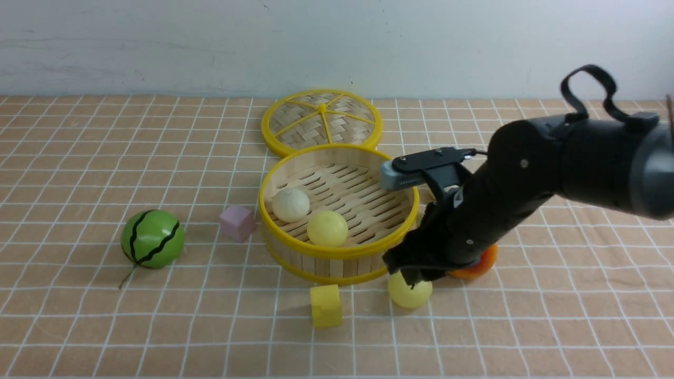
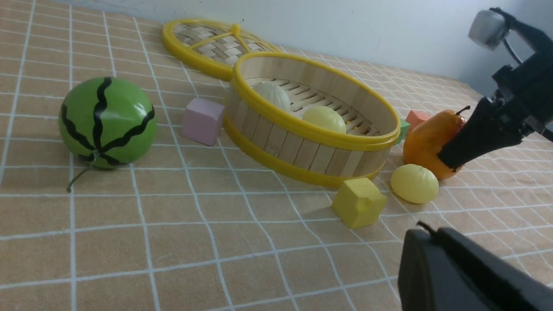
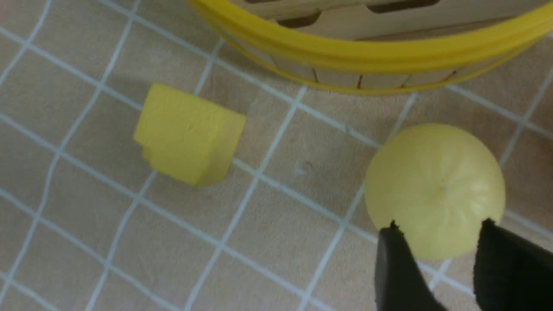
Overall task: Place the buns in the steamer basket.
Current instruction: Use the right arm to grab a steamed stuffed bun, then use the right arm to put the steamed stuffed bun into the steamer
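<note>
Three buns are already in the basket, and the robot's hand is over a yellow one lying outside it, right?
Not three: the front view shows two in the steamer basket, an off-white bun and a pale yellow bun. The rest stands: the right hand is over the loose yellow bun outside it.

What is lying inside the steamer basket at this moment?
Inside the steamer basket lie two buns: an off-white bun and a pale yellow bun. The right arm covers the floor's right edge, so that part cannot be checked.

Steamer basket [image 1: 337, 261] upright w/ white bun [image 1: 290, 205], yellow bun [image 1: 327, 228] inside, 3rd bun [image 1: 408, 296] just outside
</note>
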`<action>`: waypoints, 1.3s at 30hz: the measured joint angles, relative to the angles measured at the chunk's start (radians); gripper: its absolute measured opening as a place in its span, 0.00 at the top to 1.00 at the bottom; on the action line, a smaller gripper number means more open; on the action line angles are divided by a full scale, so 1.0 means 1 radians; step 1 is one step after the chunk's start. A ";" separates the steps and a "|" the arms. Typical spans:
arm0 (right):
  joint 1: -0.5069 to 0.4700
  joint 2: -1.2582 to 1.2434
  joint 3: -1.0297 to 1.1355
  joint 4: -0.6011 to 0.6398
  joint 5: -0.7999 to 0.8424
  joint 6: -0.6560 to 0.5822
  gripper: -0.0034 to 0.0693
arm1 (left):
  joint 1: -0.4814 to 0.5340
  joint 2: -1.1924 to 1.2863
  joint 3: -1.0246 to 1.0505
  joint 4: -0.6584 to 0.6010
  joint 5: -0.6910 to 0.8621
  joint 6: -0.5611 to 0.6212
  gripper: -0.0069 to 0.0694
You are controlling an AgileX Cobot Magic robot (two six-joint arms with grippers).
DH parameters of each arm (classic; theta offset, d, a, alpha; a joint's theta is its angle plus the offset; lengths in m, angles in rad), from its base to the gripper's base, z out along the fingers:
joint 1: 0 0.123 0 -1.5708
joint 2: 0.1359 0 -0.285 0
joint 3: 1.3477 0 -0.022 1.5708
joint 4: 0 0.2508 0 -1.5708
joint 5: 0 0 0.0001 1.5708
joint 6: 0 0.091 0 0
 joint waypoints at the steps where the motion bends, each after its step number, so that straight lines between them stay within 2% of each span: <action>1: 0.000 0.014 -0.002 -0.001 -0.015 0.003 0.54 | 0.000 0.000 0.000 0.000 0.001 0.000 0.91; 4: 0.000 0.043 -0.002 -0.015 -0.064 0.013 0.48 | 0.000 0.000 0.000 0.000 0.001 0.000 0.91; 7: 0.000 0.063 -0.002 -0.041 -0.112 0.017 0.48 | 0.000 0.000 0.000 0.000 0.001 0.000 0.90; 15: 0.000 0.101 -0.002 -0.049 -0.137 0.026 0.58 | 0.000 0.000 0.000 0.000 0.002 0.000 0.89; 17: 0.000 0.102 -0.003 -0.049 -0.136 0.027 0.67 | 0.000 0.000 0.000 0.000 0.002 0.000 0.89; 18: 0.000 0.102 -0.003 -0.049 -0.136 0.027 0.68 | 0.000 0.000 0.000 0.000 0.002 0.000 0.89; 20: 0.000 0.092 -0.003 -0.049 -0.126 0.027 0.79 | 0.000 0.000 0.000 0.000 0.002 0.000 0.88; 21: 0.000 0.092 -0.003 -0.049 -0.124 0.027 0.80 | 0.000 0.000 0.000 0.000 0.002 0.000 0.88; 22: 0.000 0.073 -0.003 -0.051 -0.106 0.028 0.90 | 0.000 0.000 0.000 0.000 0.002 0.000 0.88; 24: 0.000 0.042 -0.006 -0.041 -0.064 0.030 0.95 | 0.000 0.000 0.000 0.000 0.002 0.000 0.88; 30: 0.000 -0.048 -0.114 0.000 0.019 0.026 0.95 | 0.000 0.000 0.000 0.000 0.002 0.000 0.88; 39: 0.000 0.104 -0.230 -0.011 -0.159 0.006 0.92 | 0.000 0.000 0.000 0.000 0.003 0.000 0.87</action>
